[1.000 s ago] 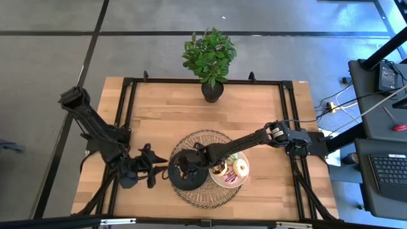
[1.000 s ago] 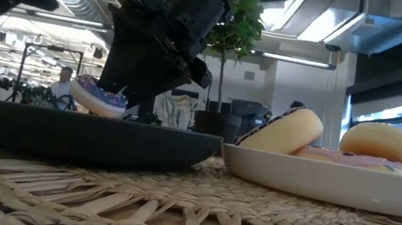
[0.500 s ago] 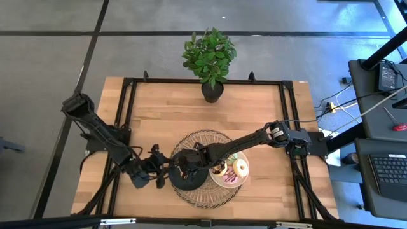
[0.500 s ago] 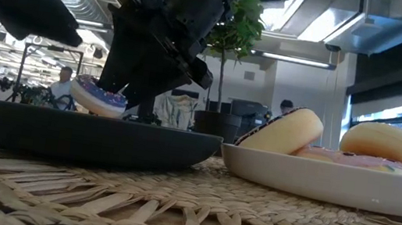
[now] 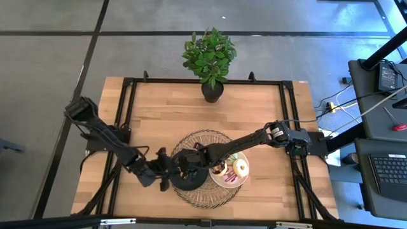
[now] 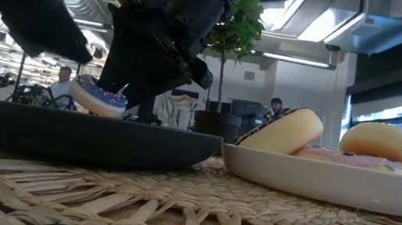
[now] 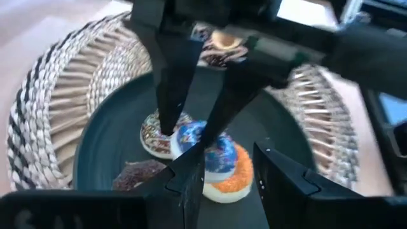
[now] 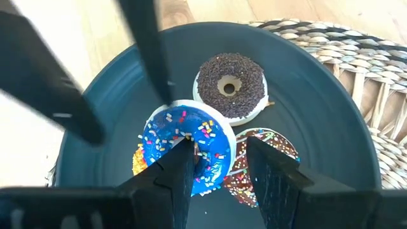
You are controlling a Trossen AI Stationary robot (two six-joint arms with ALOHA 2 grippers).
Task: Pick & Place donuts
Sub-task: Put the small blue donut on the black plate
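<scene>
Holding blue-iced donut (image 8: 186, 147) upright over black plate (image 8: 331, 127) in right hand (image 8: 219, 166); kept still beside neighbours; left hand (image 7: 226, 181) half-open nearby.

Blue-iced sprinkled donut (image 8: 189, 147) tilted atop others on black plate (image 8: 331, 121); cream and pink donuts (image 6: 353, 150) on white plate (image 6: 317, 180).

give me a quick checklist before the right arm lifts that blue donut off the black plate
1. Right gripper straddles the blue sprinkled donut: ok.
2. Firm hold on it: cannot tell.
3. Blue donut free of neighbours: not ok, it rests on an orange donut and beside the chocolate donut.
4. Left gripper clear: not ok, it hovers over the same black plate.
5. Room on the white plate: cannot tell.
</scene>
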